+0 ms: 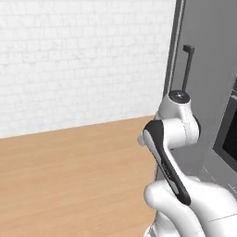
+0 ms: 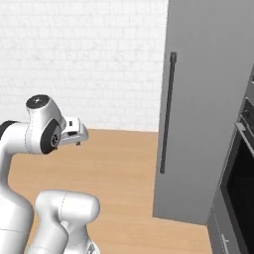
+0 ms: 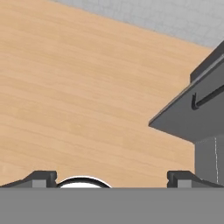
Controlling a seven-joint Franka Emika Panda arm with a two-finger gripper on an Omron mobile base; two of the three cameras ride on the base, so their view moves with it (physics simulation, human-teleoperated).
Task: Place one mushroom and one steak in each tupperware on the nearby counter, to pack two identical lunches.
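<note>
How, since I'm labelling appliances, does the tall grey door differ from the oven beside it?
The tall grey door is plain light grey with a vertical dark handle; the oven is darker, with a black window. The door rises past the picture's top; the oven sits lower beside it. Both look shut.

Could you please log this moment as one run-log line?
gripper: open, empty | below: wood floor | ahead: tall grey cabinet, long dark handle | task items: unseen
</note>
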